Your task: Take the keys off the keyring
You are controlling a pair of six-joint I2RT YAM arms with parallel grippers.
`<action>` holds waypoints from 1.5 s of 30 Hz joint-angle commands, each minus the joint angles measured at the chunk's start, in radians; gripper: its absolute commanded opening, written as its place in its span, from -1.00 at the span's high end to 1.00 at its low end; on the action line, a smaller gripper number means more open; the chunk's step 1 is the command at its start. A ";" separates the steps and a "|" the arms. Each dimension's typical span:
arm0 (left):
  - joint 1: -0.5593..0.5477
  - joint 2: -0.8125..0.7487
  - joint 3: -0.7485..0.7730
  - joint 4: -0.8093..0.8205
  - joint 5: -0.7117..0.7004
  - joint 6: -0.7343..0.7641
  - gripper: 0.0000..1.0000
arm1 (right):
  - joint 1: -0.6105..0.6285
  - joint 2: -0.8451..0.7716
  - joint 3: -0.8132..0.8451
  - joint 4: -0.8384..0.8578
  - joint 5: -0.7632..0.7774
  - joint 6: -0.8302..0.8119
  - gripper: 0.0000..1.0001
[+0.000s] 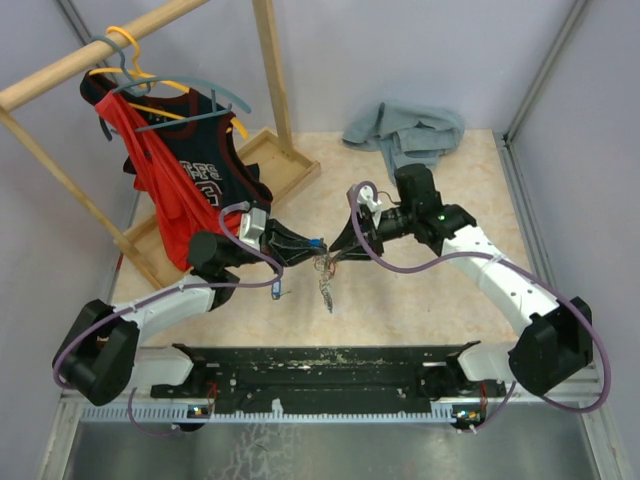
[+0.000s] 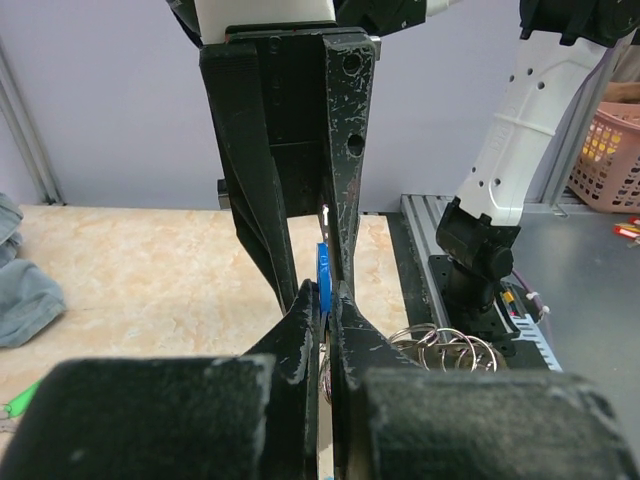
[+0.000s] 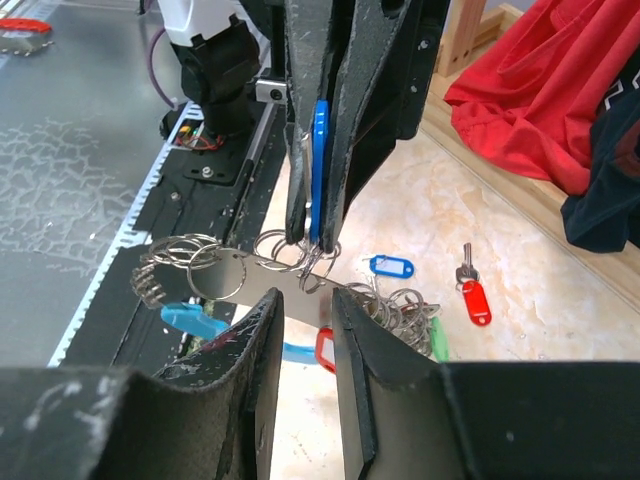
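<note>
The keyring (image 1: 325, 275) hangs as a jangly bunch between both grippers, above the table. In the right wrist view it shows as a flat silvery strip (image 3: 245, 278) strung with rings (image 3: 190, 262), with light blue (image 3: 190, 320), red (image 3: 325, 348) and green (image 3: 437, 335) tags under it. My left gripper (image 2: 322, 290) is shut on a blue tag (image 2: 323, 270) of the bunch, which is also plain from the right wrist (image 3: 318, 160). My right gripper (image 3: 305, 305) faces it, jaws apart, with the strip crossing just past its fingertips and nothing clamped. A key with a red tag (image 3: 472, 295) and a blue tag (image 3: 392, 266) lie loose on the table.
A wooden rack with red and black jerseys (image 1: 190, 190) stands at the back left. A grey cloth (image 1: 405, 130) lies at the back. The black base rail (image 1: 330, 365) runs along the near edge. A pink basket (image 2: 605, 160) sits beyond the table. A green tag (image 2: 20, 408) lies on the tabletop.
</note>
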 commanded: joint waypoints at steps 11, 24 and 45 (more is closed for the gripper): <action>-0.013 -0.018 0.032 0.053 -0.074 0.031 1.00 | 0.039 0.002 0.006 0.151 0.050 0.149 0.48; -0.023 -0.024 0.029 0.042 -0.121 0.033 1.00 | 0.052 0.005 -0.005 0.190 0.130 0.202 0.48; -0.030 -0.060 0.005 0.017 -0.193 0.051 1.00 | 0.060 0.003 0.001 0.201 0.118 0.245 0.44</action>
